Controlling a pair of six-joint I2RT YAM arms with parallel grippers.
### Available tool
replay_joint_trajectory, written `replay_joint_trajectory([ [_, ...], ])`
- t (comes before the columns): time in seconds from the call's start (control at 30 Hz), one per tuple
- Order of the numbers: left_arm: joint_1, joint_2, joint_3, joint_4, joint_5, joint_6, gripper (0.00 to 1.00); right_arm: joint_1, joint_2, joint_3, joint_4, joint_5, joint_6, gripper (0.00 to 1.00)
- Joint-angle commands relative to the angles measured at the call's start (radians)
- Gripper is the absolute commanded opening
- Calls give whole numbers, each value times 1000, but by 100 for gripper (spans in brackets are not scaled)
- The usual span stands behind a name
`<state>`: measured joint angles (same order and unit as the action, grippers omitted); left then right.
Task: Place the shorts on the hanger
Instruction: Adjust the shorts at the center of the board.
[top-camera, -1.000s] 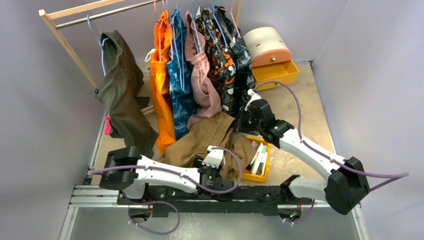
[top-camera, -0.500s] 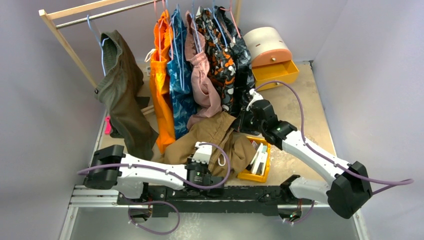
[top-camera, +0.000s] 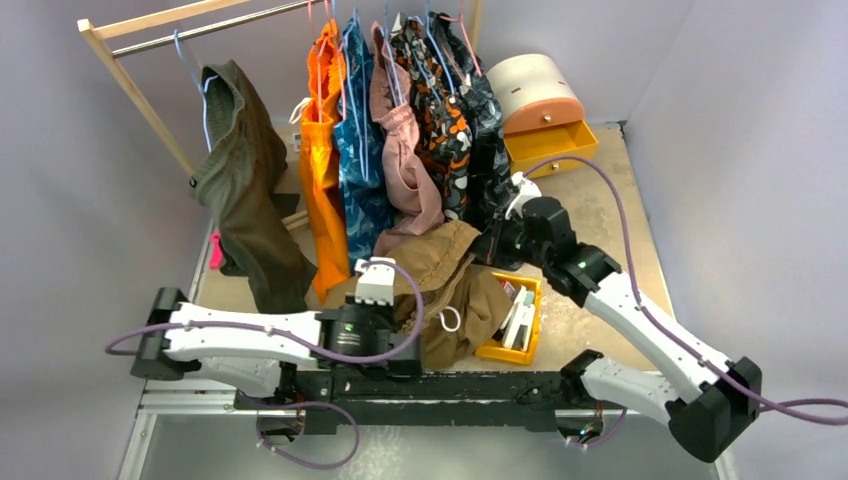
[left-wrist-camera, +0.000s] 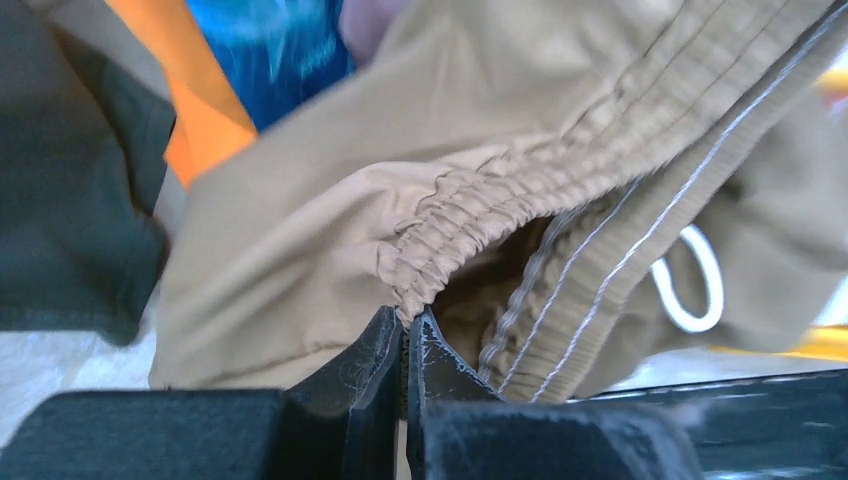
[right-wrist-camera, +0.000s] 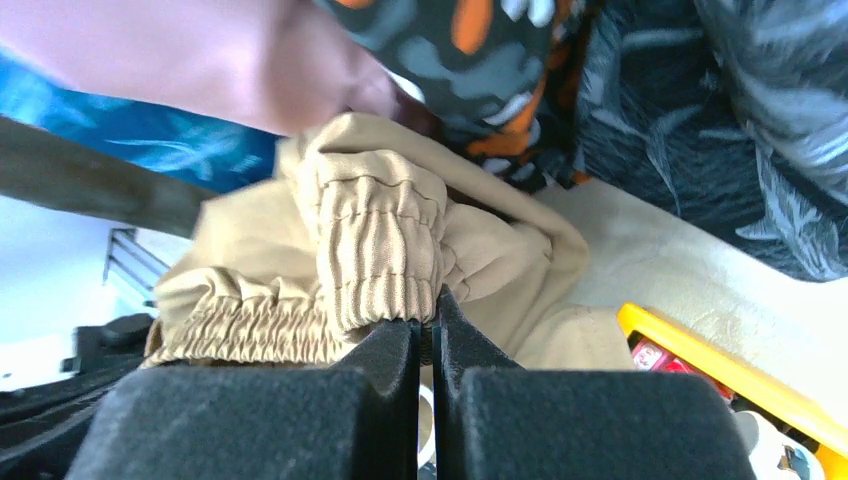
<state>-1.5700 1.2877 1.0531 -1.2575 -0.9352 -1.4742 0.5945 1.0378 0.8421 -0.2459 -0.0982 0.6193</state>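
Top view: the shorts (top-camera: 445, 290) lie heaped at the counter's (top-camera: 600, 200) near edge. Left wrist: the left fingers (left-wrist-camera: 362, 365) are closed on the waistband (left-wrist-camera: 470, 215). Right wrist: the right fingers (right-wrist-camera: 392, 365) clamp another gathered fold; such thin pinches could slip under tension.

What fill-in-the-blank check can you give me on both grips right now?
1. The left jaws are ____ on the shorts at the gathered waistband.
2. The right jaws are shut on the same ____-coloured cloth.
3. The white loop beside the waistband is the shorts' ____.
Missing words: shut; tan; drawstring.
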Motion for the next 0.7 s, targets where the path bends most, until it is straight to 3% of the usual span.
replay_joint_trajectory([
  [0.0,5,-135,260,-130,-207,72,0,-4,-68,276,-58,-23,-84,0],
  [0.13,5,-203,609,-119,-330,323,0,-4,-33,625,-209,14,-178,0],
  [0.23,5,-271,729,10,-360,527,0,-5,-20,808,-254,68,-212,0],
  [0.47,5,-415,795,273,-406,819,0,-5,-36,832,-296,13,-211,0],
  [0.57,4,-378,893,300,-411,914,0,-5,-19,839,-297,-36,-223,0],
  [0.67,4,-284,1039,318,-406,1031,0,-5,36,957,-294,-69,-262,0],
])
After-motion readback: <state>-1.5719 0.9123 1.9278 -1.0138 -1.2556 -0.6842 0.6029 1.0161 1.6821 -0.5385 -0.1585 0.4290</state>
